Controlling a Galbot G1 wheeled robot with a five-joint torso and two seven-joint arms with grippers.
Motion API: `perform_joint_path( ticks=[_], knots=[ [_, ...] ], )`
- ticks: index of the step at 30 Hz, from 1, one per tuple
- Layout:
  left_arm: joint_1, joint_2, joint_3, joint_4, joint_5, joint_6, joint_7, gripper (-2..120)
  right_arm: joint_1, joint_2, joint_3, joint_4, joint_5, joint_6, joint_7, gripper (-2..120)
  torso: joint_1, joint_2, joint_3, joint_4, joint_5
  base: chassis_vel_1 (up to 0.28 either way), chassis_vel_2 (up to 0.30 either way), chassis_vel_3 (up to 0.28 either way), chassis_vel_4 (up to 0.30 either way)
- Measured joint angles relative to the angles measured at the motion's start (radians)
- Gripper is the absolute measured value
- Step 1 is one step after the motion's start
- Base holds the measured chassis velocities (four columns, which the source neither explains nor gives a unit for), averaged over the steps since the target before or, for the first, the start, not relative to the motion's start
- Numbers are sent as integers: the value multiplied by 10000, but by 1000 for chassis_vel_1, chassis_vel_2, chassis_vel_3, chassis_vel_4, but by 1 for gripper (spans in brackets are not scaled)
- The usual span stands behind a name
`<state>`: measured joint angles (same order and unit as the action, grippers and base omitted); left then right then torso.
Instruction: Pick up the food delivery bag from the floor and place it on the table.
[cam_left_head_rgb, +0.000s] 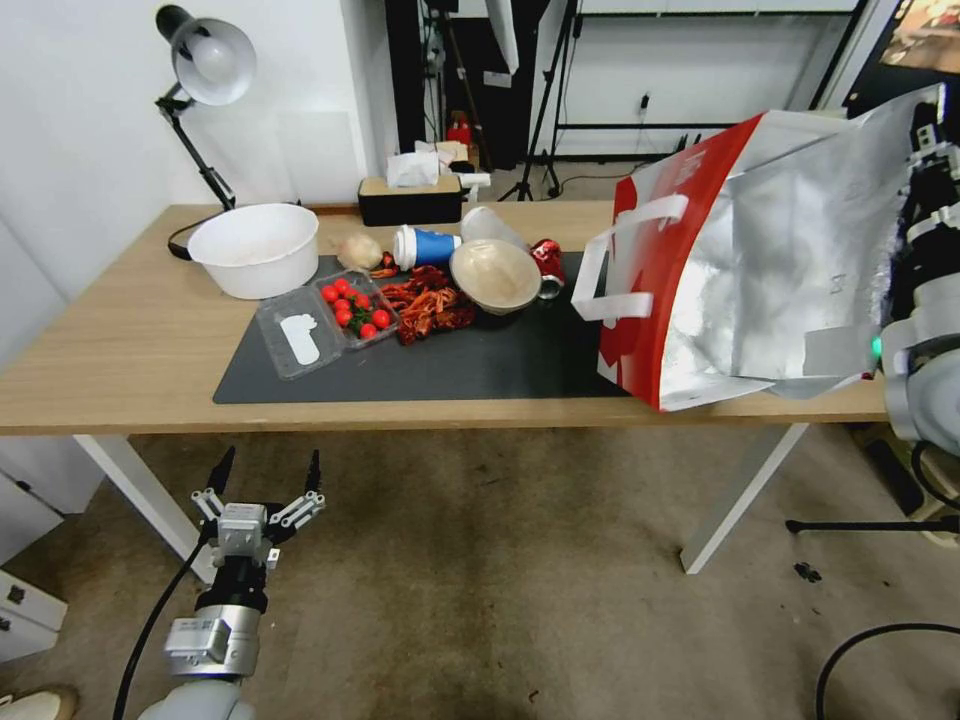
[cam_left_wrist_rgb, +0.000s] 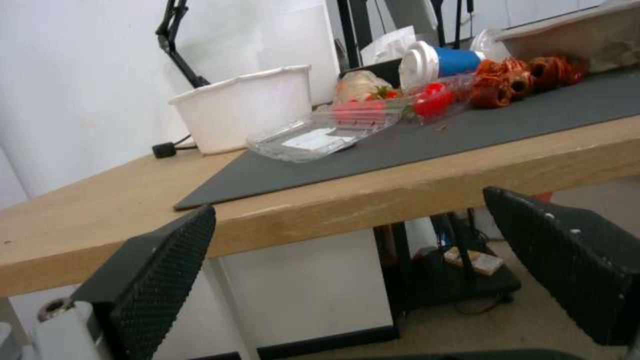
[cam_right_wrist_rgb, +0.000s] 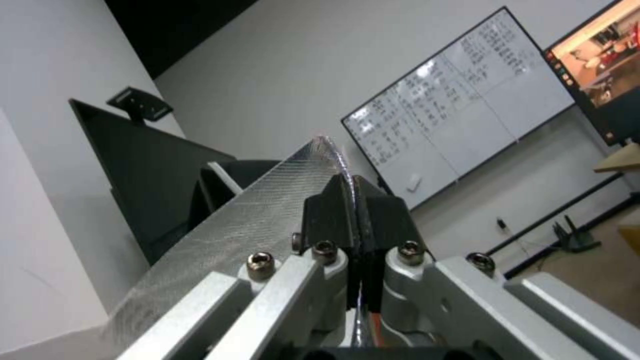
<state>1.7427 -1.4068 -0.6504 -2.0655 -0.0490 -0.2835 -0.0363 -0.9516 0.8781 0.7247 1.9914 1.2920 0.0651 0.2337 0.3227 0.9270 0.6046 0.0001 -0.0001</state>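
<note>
The right gripper (cam_right_wrist_rgb: 358, 220) is clamping the foil rim of the food delivery bag (cam_left_head_rgb: 740, 270), which is hanging tilted below its fingers, bottom edge meeting the table (cam_left_head_rgb: 120, 350); the left gripper (cam_left_head_rgb: 265, 478) is idling open, well apart.

Bare table (cam_left_head_rgb: 120, 350) left of the mat (cam_left_head_rgb: 480, 365) is open; bowls (cam_left_head_rgb: 255, 248), cups and food crowd the mat's rear.

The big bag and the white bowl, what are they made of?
The food delivery bag looks like thin coated fabric or plastic: glossy red side, crinkly silver foil lining, which the right tool pinches. The white bowl looks like smooth matte plastic or paper; hard to tell which.
</note>
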Motion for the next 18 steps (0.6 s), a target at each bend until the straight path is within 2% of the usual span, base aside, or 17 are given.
perform_joint_path(
  ticks=[3,6,7,9,13,17,18],
  knots=[
    [0,-3,3,38,8,-41,0,100,64,-1,-95,-164,-128,-31,-81,3,0,0,1,1,1,0,0,0,0],
    [-7,-7,8,69,9,-72,-8,100,127,-30,-165,-325,-263,-34,-253,18,0,0,0,0,1,0,0,0,0],
    [-7,-7,8,69,9,-72,-8,100,127,-30,-165,-325,-263,-34,-253,18,0,0,0,0,1,0,0,0,0],
    [-19,0,10,90,6,-74,-15,100,159,-104,-177,-398,-285,-34,-377,28,1,0,0,0,1,0,0,0,0],
    [-29,2,14,95,5,-75,-17,100,168,-198,-169,-422,-287,-34,-529,38,0,-1,0,0,1,0,0,0,0],
    [-51,-6,37,98,4,-75,-27,100,138,-272,-101,-402,-288,-34,-770,59,0,0,0,0,1,0,0,0,0],
    [-51,-6,37,98,4,-75,-27,100,138,-272,-101,-402,-288,-34,-770,59,0,0,0,0,1,0,0,0,0]
  ],
)
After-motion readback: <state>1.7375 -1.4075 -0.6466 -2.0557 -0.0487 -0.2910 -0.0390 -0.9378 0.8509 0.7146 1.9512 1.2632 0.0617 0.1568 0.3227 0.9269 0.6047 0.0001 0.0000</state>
